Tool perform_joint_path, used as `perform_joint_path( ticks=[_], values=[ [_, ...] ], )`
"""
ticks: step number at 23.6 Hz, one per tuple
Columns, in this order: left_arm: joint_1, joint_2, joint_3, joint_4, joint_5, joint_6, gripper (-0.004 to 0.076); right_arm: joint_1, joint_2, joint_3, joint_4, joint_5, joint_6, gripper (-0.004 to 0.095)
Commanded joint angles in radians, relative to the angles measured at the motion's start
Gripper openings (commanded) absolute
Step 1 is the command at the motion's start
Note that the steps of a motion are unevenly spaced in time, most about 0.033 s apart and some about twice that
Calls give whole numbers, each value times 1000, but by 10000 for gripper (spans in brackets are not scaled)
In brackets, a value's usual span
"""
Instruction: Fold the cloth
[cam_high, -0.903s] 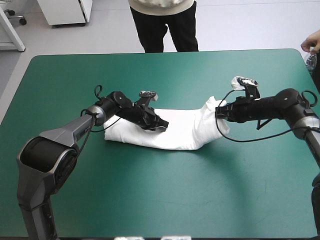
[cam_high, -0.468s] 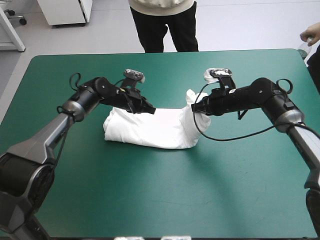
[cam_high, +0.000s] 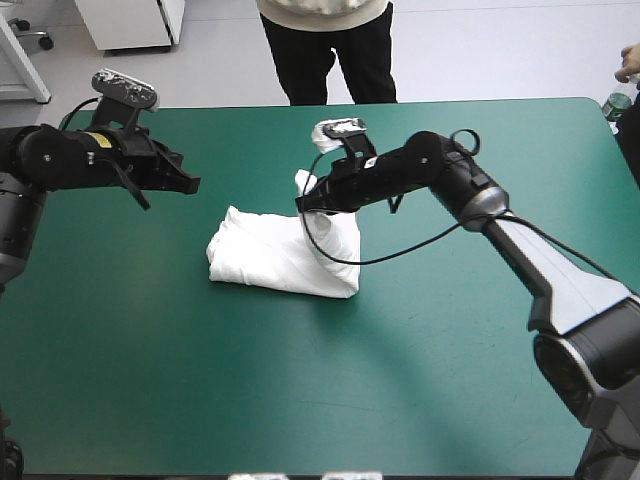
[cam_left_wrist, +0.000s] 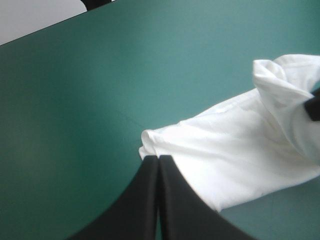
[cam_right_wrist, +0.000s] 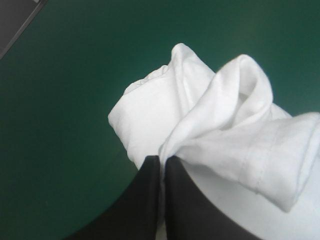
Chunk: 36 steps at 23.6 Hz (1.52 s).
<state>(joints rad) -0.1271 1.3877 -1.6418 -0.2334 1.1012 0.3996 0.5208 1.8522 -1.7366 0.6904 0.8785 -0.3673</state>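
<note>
Nearest me is a broad stretch of the teal-green cover (cam_high: 300, 400). Past that, about the middle of the table, lies the T-shirt (cam_high: 265, 262), white and folded into a thick bundle that runs crosswise. Its left end rests flat on the cover. Its right end is lifted, with a flap standing up and curling back over the bundle.

The right gripper (cam_high: 303, 205) has that flap. Its arm reaches in from the right, well above the table, and the black fingers are pinched almost together with a fold of white cloth caught between them. In the right wrist view the cloth comes straight up out of the slit between the fingers (cam_right_wrist: 145, 200) and swells ahead in two soft rolls. The rest of the bundle lies on the cover beyond.

At about the same depth, out to the left, the left gripper (cam_high: 190, 184) hangs above the cover, well apart from the T-shirt and holding nothing. Its fingers are pressed together into a single point. In the left wrist view that point lines up with the bundle's left end, and the raised flap shows at the other end.
</note>
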Motion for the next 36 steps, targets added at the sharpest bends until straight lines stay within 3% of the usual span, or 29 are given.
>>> perform_joint_path(
  ticks=[1, 6, 14, 16, 19, 22, 27, 29, 32, 36],
  values=[
    [3, -55, -33, 30, -9, -11, -9, 58, 50, -174, -33, 5, 58, -11],
    [3, -55, -30, 50, 15, -14, -9, 147, 257, -452, -187, 101, 182, -11],
    [3, -53, -30, 46, 10, -19, -9, 242, 489, -770, -156, 187, 208, 6],
    [3, -53, -30, 46, 10, -23, -9, 249, 501, -772, -112, 240, 162, 151],
    [3, -53, -30, 46, 8, -38, -9, 254, 496, -781, -40, 283, 82, 485],
    [3, -53, -30, 50, 7, -38, -9, 254, 442, -797, -158, 371, 159, 448],
    [3, -53, -30, 50, 7, -40, -9, 247, 248, -667, -416, 373, 205, 370],
    [3, -53, -30, 44, 7, -47, -9, 217, 147, -510, -451, 370, 212, 370],
    [3, -53, -30, 44, 11, -56, -9, 146, -5, -251, -405, 287, 198, 370],
    [3, -53, -30, 43, 15, -60, -9, 0, -198, 119, -164, 18, 101, 370]
  ],
)
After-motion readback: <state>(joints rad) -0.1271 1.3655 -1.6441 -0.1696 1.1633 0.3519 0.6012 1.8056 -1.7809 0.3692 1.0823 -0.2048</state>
